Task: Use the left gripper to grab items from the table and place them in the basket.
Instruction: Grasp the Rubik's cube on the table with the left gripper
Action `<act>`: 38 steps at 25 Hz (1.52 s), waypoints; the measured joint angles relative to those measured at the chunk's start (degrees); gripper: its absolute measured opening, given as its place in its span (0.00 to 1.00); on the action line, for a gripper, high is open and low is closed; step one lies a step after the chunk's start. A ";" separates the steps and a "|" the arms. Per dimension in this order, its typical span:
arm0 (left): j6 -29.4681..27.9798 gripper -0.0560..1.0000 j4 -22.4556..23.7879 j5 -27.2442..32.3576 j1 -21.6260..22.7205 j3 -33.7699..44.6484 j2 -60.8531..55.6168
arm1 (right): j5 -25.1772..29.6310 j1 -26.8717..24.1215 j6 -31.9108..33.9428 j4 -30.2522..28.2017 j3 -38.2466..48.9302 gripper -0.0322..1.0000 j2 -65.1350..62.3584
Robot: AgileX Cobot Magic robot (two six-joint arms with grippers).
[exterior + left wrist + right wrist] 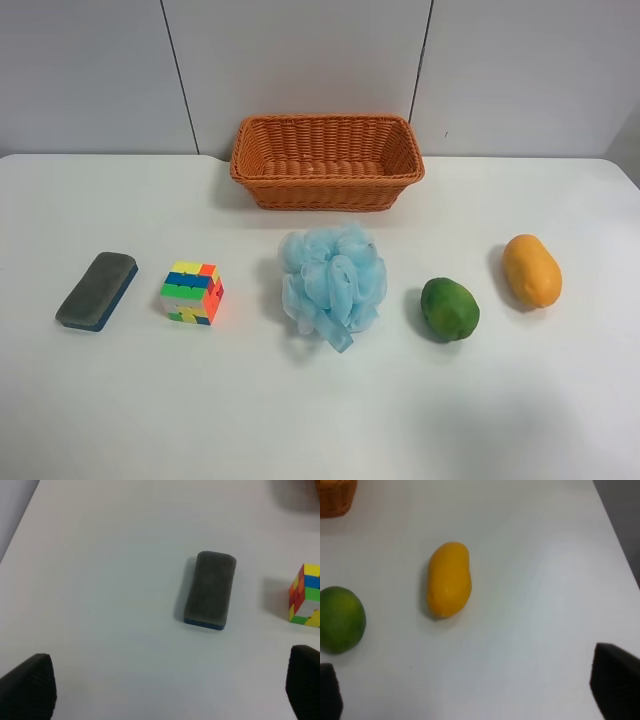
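Observation:
On the white table (320, 420) lie, in a row, a grey-topped blue eraser block (97, 290), a multicoloured puzzle cube (192, 292), a light-blue mesh pouf (332, 283), a green fruit (449, 309) and an orange-yellow fruit (531, 270). The wicker basket (327, 160) stands empty behind them. No arm shows in the exterior high view. My left gripper (167, 700) is open and empty, its fingertips (27, 687) wide apart, well short of the eraser (210, 590), with the cube (306, 595) beside. My right gripper (472, 695) is open and empty near the orange-yellow fruit (449, 579) and green fruit (340, 619).
A grey panelled wall (320, 60) rises behind the table's far edge. A corner of the basket (337, 497) shows in the right wrist view. The table's side edge (620, 545) runs well away from the orange-yellow fruit's side.

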 joint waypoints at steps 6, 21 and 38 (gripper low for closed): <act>0.00 0.90 0.00 0.00 0.00 0.00 0.00 | 0.00 0.00 0.00 0.00 0.00 0.99 0.00; 1.79 0.90 0.00 -0.61 0.00 -8.22 14.43 | 0.00 0.00 0.00 0.00 0.00 0.99 0.00; 6.71 0.90 -11.39 -15.03 -15.12 -17.80 72.10 | 0.00 0.00 0.00 0.00 0.00 0.99 0.00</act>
